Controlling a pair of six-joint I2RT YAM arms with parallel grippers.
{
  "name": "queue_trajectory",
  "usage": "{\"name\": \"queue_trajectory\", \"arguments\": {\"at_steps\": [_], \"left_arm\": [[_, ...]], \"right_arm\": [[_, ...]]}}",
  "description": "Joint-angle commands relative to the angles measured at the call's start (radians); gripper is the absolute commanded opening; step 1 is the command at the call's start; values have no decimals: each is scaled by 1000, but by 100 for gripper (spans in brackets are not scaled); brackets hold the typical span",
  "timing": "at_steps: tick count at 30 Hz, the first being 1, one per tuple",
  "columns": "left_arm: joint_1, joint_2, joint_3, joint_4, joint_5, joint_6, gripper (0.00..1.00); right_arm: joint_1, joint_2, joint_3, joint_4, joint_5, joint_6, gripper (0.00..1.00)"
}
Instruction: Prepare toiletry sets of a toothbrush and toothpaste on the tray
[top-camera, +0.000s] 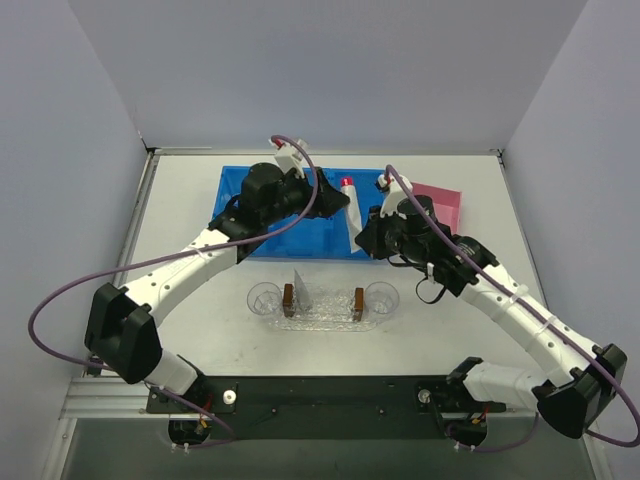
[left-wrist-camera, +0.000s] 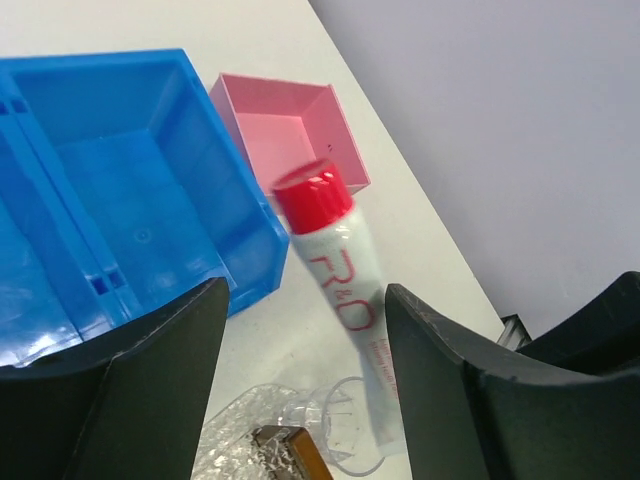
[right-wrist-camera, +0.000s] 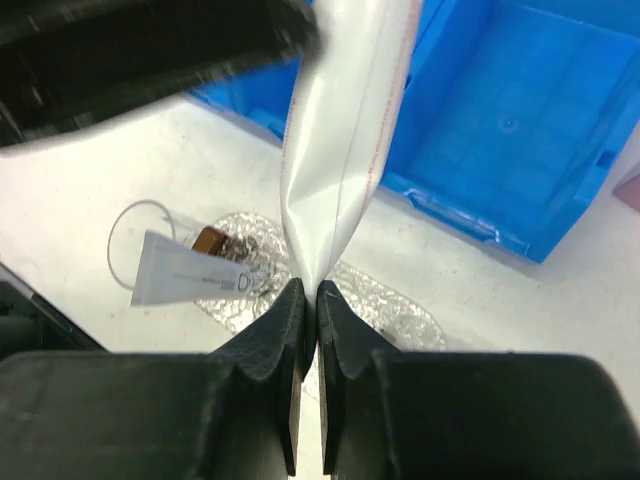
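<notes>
Found left gripper (left-wrist-camera: 303, 310) gaping wide behind the tray (top-camera: 325, 315), holding nothing. Saw red-capped tube (left-wrist-camera: 335, 270) between its fingers (touching neither), behind the tray. Found right gripper (right-wrist-camera: 308, 290) pinched tight on that tube's flat end. Noted second tube (right-wrist-camera: 190, 270) standing on the tray.

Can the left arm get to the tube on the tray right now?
Probably yes: the left gripper is open and empty, and that tube sits uncovered on the tray. Only the red-capped tube in the right gripper hangs close by.
</notes>
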Motion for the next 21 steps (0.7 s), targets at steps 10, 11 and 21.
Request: {"name": "queue_trajectory", "arguments": {"at_steps": [10,11,21], "left_arm": [[51,-322,-126,-25,529,520,78],[47,-335,-132,-37,563,551,79],[-80,-347,-115,-343,801,724,82]], "right_arm": [[-12,-137,208,-500,-210,-103,0],[-10,-138,240,-563,-232,-106,0],[-4,-112,349,-907,-474,-167,0]]}}
